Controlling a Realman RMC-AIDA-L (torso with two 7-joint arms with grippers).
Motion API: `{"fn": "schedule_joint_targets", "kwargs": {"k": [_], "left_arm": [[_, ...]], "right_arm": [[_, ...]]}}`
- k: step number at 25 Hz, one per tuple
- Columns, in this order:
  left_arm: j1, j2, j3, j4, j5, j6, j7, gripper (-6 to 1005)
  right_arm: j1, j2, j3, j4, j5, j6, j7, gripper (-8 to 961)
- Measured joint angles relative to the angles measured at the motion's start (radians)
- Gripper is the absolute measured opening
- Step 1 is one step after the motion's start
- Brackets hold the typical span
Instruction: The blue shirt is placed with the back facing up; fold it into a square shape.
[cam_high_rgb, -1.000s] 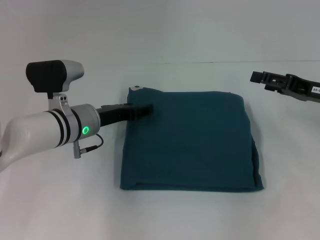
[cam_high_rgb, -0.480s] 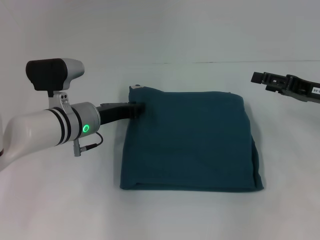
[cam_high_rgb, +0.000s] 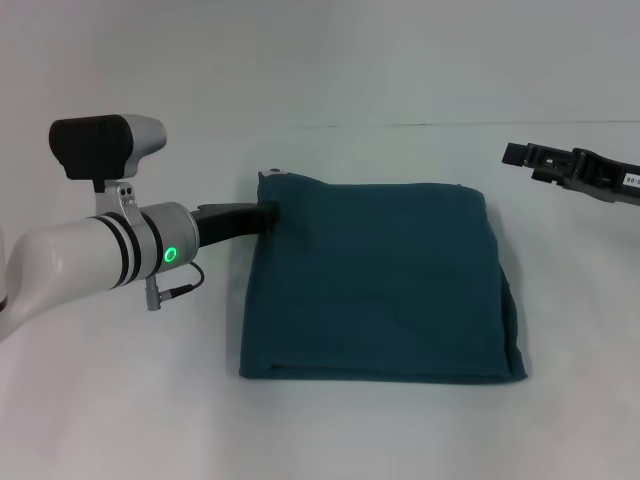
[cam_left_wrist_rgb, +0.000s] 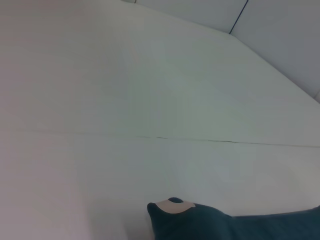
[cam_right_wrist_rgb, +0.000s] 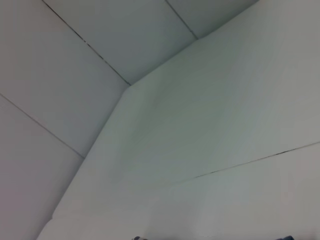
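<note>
On the white table (cam_high_rgb: 120, 400), the dark teal-blue fabric shirt (cam_high_rgb: 380, 285) already lies folded square; my left gripper (cam_high_rgb: 268, 216) touches its far-left corner, finger state unclear, while my right gripper (cam_high_rgb: 515, 154) hangs aside.

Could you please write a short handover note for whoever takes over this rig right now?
Left gripper: low at the far left edge of the blue shirt, its tip right at the fabric's edge near the far left corner.
Right gripper: off to the far right, clear of the shirt, apparently idle.
Shirt: lies flat on the white table, already folded into a roughly square block, plain side up; a small light tag shows at the far left corner.
Done: the folding looks complete.
Left: probably only dragging the shirt left with the left gripper, and tidying the layered right edge if a neater square is wanted.
</note>
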Motion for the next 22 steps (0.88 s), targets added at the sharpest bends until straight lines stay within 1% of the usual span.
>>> {"fn": "schedule_joint_targets", "kwargs": {"k": [2, 22], "left_arm": [[0.0, 0.0, -0.001, 0.001, 0.0, 0.0, 0.0, 16], [0.013, 0.003, -0.005, 0.011, 0.0, -0.014, -0.002, 16]], "right_arm": [[0.001, 0.0, -0.001, 0.0, 0.0, 0.001, 0.0, 826], [0.004, 0.002, -0.002, 0.0, 0.0, 0.014, -0.002, 825]]}}
